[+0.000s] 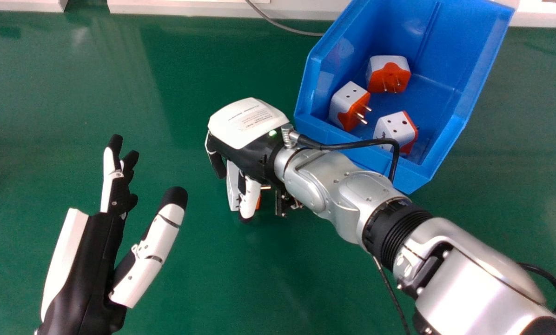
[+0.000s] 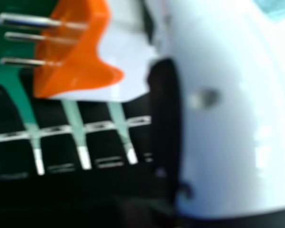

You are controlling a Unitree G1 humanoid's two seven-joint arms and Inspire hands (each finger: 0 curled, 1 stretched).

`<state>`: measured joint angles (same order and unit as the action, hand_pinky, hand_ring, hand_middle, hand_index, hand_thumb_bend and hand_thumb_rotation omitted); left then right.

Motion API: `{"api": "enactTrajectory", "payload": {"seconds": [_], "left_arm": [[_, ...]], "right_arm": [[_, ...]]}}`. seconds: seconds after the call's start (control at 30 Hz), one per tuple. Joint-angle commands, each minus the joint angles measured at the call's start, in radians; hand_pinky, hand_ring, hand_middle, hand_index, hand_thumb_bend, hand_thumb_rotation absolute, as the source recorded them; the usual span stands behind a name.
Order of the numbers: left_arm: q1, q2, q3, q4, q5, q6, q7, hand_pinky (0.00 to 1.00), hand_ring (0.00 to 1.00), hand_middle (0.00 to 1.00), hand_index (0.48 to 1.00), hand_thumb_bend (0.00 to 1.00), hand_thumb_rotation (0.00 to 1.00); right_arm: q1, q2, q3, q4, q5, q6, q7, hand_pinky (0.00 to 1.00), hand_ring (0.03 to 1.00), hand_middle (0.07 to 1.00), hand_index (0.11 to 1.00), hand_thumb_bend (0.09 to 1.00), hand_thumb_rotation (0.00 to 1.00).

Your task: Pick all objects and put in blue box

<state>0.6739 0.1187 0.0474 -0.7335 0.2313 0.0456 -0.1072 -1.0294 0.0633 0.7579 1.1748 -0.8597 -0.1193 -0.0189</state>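
Three plug adapters (image 1: 348,104), white with orange, lie loose inside the blue box (image 1: 466,42) at the upper right of the head view. Their pins point different ways, which suggests they were simply let go there, the task asking for no order. A fourth adapter (image 1: 232,186) is near the middle of the frame, under the right robot hand (image 1: 248,123), just beside the box's near corner; it looks like the last one left to put in.

That robot hand is partly closed, fingers bent along the adapter's body and thumb against it. The right hand view shows its three metal pins (image 2: 28,61) sticking out free of the grip, sensible enough, since the blocky body gives a firmer hold. Whether it has left the green tabletop (image 1: 189,288), I cannot tell. Next it would need to rise over the box's rim and be released among the others; a pin catching on that rim is the likeliest snag.

The left robot hand (image 1: 92,260) is open and empty at the lower left. Small print crosses the right hand's white cover (image 1: 245,114); I leave it unread.
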Motion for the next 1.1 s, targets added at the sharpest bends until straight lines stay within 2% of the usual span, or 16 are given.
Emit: {"api": "enactTrajectory", "payload": {"seconds": [0.0, 0.07, 0.17, 0.27, 0.37, 0.5, 0.63, 0.67, 0.77, 0.8, 0.83, 0.93, 1.03, 1.07], "left_arm": [[-0.004, 0.003, 0.007, -0.013, -0.006, -0.009, 0.003, 0.96, 1.0, 1.0, 1.0, 0.4, 0.79], [-0.009, 0.004, 0.009, -0.007, -0.003, -0.01, 0.004, 0.96, 1.0, 1.0, 1.0, 0.4, 0.79], [-0.018, 0.007, 0.017, 0.005, -0.007, -0.011, 0.003, 0.96, 1.0, 1.0, 1.0, 0.4, 0.79], [-0.033, 0.011, 0.03, 0.022, -0.02, -0.005, -0.001, 0.96, 1.0, 1.0, 1.0, 0.4, 0.79], [-0.05, 0.02, 0.044, 0.042, -0.027, -0.004, -0.003, 0.96, 1.0, 1.0, 1.0, 0.41, 0.79], [-0.081, 0.036, 0.069, 0.08, -0.038, -0.004, -0.009, 0.96, 1.0, 1.0, 1.0, 0.43, 0.82], [-0.107, 0.051, 0.094, 0.119, -0.056, -0.007, -0.015, 0.96, 1.0, 1.0, 1.0, 0.46, 0.83], [-0.112, 0.054, 0.099, 0.129, -0.059, -0.01, -0.015, 0.96, 1.0, 1.0, 1.0, 0.47, 0.83], [-0.139, 0.065, 0.122, 0.173, -0.083, -0.02, -0.021, 0.96, 1.0, 1.0, 1.0, 0.47, 0.83], [-0.147, 0.068, 0.128, 0.185, -0.091, -0.022, -0.024, 0.96, 1.0, 1.0, 1.0, 0.47, 0.83], [-0.151, 0.073, 0.132, 0.192, -0.09, -0.02, -0.024, 0.96, 1.0, 1.0, 1.0, 0.47, 0.82], [-0.171, 0.081, 0.146, 0.218, -0.102, -0.021, -0.031, 0.95, 0.99, 1.0, 1.0, 0.47, 0.83], [-0.192, 0.094, 0.16, 0.255, -0.125, -0.042, -0.042, 0.95, 0.99, 1.0, 1.0, 0.47, 0.83], [-0.199, 0.098, 0.163, 0.266, -0.129, -0.043, -0.042, 0.96, 0.99, 1.0, 1.0, 0.47, 0.82]], "right_arm": [[-0.019, -0.001, -0.015, -0.022, 0.017, -0.001, 0.006, 0.41, 0.443, 0.544, 0.461, 0.512, 0.0], [-0.012, 0.001, -0.029, -0.026, 0.028, 0.001, 0.002, 0.4, 0.443, 0.538, 0.462, 0.513, 0.0], [0.014, -0.005, -0.048, -0.063, 0.046, 0.0, -0.008, 0.38, 0.431, 0.527, 0.472, 0.514, 0.0], [0.056, -0.013, -0.068, -0.137, 0.06, 0.021, -0.012, 0.32, 0.406, 0.512, 0.506, 0.512, 0.0], [0.112, -0.043, -0.078, -0.255, 0.053, 0.038, -0.005, 0.3, 0.397, 0.51, 0.523, 0.509, 0.0], [0.2, -0.084, -0.091, -0.46, 0.046, 0.116, 0.049, 0.26, 0.374, 0.494, 0.557, 0.503, 0.0], [0.319, -0.159, -0.121, -0.725, 0.05, 0.144, 0.104, 0.2, 0.352, 0.472, 0.562, 0.5, 0.0], [0.352, -0.179, -0.133, -0.792, 0.053, 0.145, 0.114, 0.2, 0.368, 0.495, 0.526, 0.505, 0.0], [0.426, -0.225, -0.159, -0.954, 0.046, 0.163, 0.146, 0.19, 0.38, 0.513, 0.494, 0.508, 0.0], [0.446, -0.236, -0.167, -1.006, 0.04, 0.185, 0.17, 0.19, 0.365, 0.492, 0.516, 0.504, 0.0], [0.47, -0.246, -0.179, -1.055, 0.038, 0.196, 0.176, 0.19, 0.358, 0.48, 0.531, 0.501, 0.0], [0.523, -0.274, -0.209, -1.177, 0.02, 0.231, 0.2, 0.15, 0.246, 0.412, 0.525, 0.503, 0.0], [0.556, -0.308, -0.245, -1.278, 0.003, 0.259, 0.225, 0.18, 0.282, 0.419, 0.535, 0.504, 0.0], [0.566, -0.322, -0.267, -1.314, 0.004, 0.268, 0.234, 0.2, 0.309, 0.43, 0.531, 0.505, 0.0]]}}
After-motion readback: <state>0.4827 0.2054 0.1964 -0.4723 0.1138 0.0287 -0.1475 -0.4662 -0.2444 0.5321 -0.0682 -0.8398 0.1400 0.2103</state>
